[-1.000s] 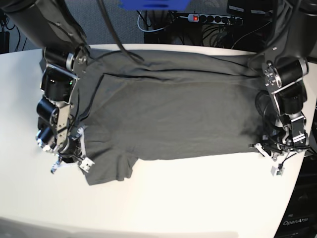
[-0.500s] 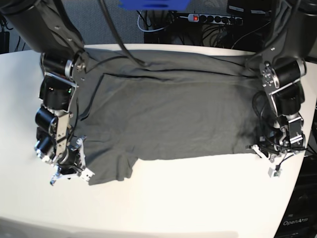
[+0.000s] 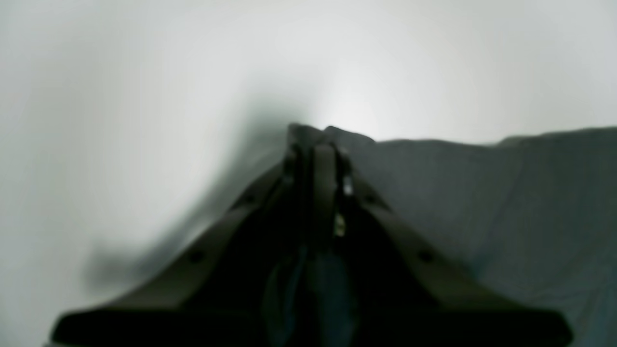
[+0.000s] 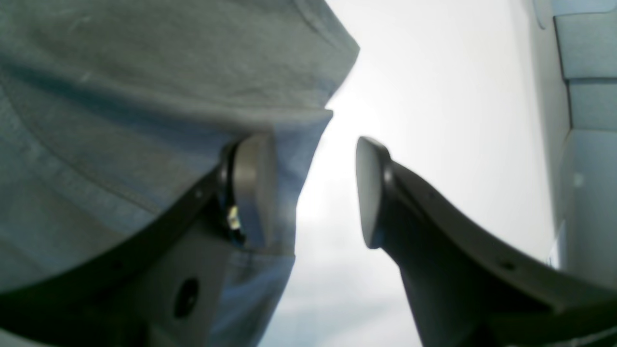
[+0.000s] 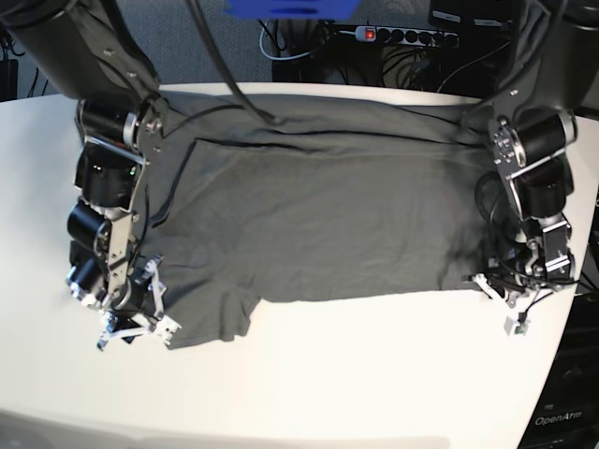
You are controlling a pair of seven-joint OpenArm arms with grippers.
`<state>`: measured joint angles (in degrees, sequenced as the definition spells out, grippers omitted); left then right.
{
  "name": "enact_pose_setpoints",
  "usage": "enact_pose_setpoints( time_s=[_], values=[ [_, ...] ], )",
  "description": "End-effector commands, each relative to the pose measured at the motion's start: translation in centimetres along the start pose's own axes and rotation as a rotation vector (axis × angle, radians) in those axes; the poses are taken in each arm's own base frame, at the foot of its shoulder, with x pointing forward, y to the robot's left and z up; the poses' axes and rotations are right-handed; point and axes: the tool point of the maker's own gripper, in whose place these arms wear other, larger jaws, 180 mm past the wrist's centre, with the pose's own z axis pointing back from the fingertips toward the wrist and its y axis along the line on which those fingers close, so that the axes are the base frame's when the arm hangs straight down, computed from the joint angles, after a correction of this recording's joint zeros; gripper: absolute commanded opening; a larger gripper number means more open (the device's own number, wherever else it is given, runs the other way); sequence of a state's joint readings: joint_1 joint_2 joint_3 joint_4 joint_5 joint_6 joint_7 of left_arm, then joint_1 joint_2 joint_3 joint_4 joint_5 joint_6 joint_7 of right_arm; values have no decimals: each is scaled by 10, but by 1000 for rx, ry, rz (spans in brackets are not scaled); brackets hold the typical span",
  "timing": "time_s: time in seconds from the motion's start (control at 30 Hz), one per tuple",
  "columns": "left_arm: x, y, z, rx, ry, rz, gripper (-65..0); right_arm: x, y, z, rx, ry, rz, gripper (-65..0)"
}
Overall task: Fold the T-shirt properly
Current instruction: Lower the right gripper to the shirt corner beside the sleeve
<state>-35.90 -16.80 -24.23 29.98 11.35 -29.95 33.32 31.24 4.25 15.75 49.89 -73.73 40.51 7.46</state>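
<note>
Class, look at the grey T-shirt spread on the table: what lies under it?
Under the T-shirt only the white table shows, bare around its edges. The cloth is opaque, so whatever it covers cannot be seen.

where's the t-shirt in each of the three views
Base: the T-shirt lies spread across the middle of the table, between both arms.
Left wrist: right half, its corner clamped in the left gripper.
Right wrist: upper left, behind one finger of the right gripper.
Shared landmark: the white table.
</note>
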Motion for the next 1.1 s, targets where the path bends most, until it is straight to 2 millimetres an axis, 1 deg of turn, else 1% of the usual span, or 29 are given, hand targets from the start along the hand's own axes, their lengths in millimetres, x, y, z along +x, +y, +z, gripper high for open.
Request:
enact_pose_setpoints(
  time_s=[0.0,0.1,0.23,0.33,0.43,0.5,0.63,0.8,0.87,1.07],
  values=[
    [-15,-9,-3,-20,74,-17,-631,11,-28,6,-61,-26,12,-374],
    [-15,-15,-5,-29,72,-18,-631,11,-27,6,-60,-27,12,-374],
    [-15,-15,-5,-29,71,-18,-631,12,-33,8,-72,-34,15,-376],
    [-15,-15,-5,-29,71,-18,-631,25,-41,16,-108,-104,34,-377],
    [-15,-15,-5,-29,71,-18,-631,33,-43,26,-139,-171,54,-374],
    [-15,-15,-5,-29,71,-18,-631,37,-39,31,-144,-208,65,-370],
    [-15,-15,-5,-29,71,-18,-631,34,-29,36,-146,-228,68,-370],
    [-15,-15,-5,-29,74,-18,-631,32,-28,33,-135,-227,64,-369],
    [-15,-15,-5,-29,74,-18,-631,34,-40,34,-148,-228,64,-367],
    [-15,-15,-5,-29,74,-18,-631,45,-46,21,-112,-240,32,-367]
  ],
)
